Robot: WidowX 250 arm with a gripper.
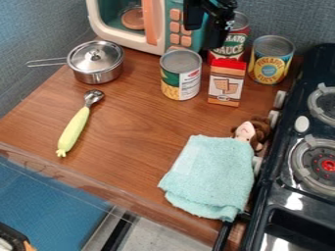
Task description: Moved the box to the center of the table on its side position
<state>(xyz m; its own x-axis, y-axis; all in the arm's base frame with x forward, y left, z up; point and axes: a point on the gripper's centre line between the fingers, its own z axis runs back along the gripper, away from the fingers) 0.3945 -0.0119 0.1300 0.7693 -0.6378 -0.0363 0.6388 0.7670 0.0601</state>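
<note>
Bright, soft light, seemingly from above, leaves glare on the lid (95,56) and black stove (282,193).

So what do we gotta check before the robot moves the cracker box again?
1. Box has nothing on top: ok.
2. Box lying on its side: not ok, it stands upright.
3. Box at the center of the table: not ok, it's back by the cans.
4. Tool holding the box: not ok, it hangs apart from it.
5. Scoop and towel away from the box: ok.
6. Gap between box and sauce can: cannot tell.
</note>
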